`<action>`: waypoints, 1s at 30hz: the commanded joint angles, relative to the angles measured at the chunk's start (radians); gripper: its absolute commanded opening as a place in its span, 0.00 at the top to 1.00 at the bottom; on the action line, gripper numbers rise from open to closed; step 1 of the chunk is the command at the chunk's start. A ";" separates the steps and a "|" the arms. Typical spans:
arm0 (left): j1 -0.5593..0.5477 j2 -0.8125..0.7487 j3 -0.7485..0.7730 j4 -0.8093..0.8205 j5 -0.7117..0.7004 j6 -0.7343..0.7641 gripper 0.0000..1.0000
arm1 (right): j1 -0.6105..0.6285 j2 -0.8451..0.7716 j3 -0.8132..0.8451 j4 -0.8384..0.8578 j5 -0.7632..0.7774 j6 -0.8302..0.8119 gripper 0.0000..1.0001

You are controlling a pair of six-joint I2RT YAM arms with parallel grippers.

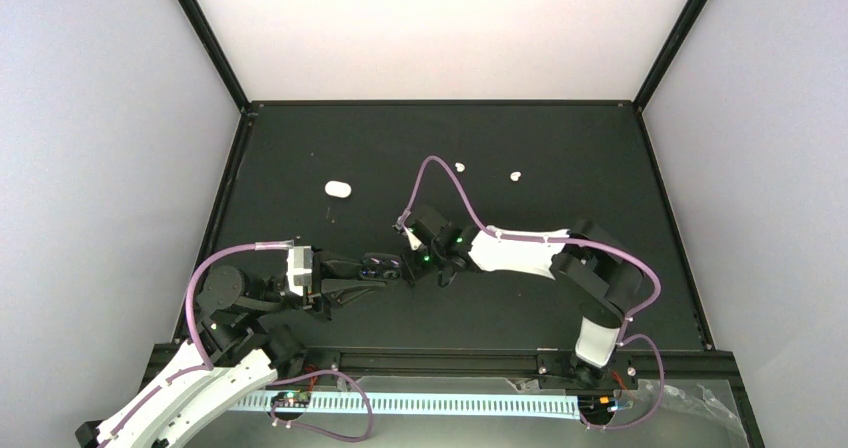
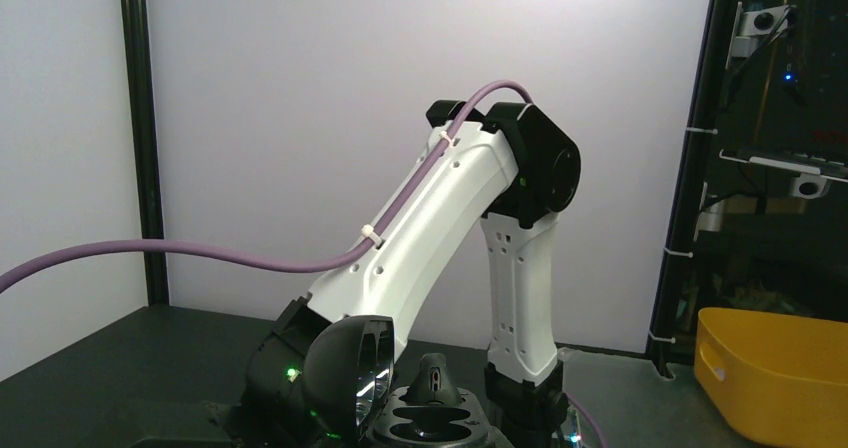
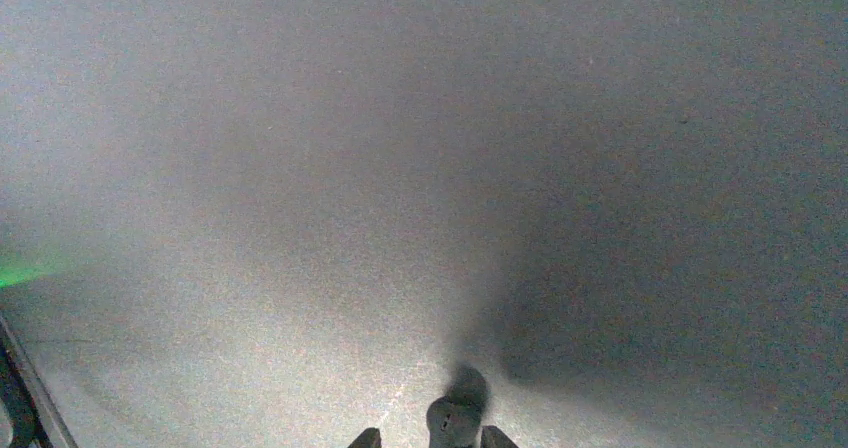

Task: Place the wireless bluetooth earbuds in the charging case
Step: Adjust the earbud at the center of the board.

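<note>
Charging case well inside table edges

- robot arms: two
- white earbuds: two, far side, the second rightward
- black earbud: one seen
- black open case: one, centre
- white oval case: one, far left
- yellow bin: one, right

Blocked over black case by right arm pinching black earbud; open along far table past white earbuds.
</note>
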 commanded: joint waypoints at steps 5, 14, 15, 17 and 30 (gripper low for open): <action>-0.004 -0.013 -0.002 -0.004 -0.003 0.007 0.98 | 0.014 0.052 0.051 -0.047 0.044 -0.013 0.77; -0.004 -0.012 -0.004 -0.002 -0.003 0.003 0.98 | 0.014 0.060 0.042 -0.065 0.080 -0.020 0.89; -0.004 -0.013 -0.004 -0.003 -0.003 0.003 0.99 | 0.015 0.052 0.034 -0.060 0.085 -0.021 0.91; -0.004 -0.014 -0.002 -0.004 -0.003 0.003 0.98 | 0.014 0.023 0.013 -0.052 0.100 -0.031 0.96; -0.004 -0.018 -0.004 -0.004 -0.003 0.000 0.98 | -0.134 -0.309 -0.341 0.062 0.137 0.355 0.99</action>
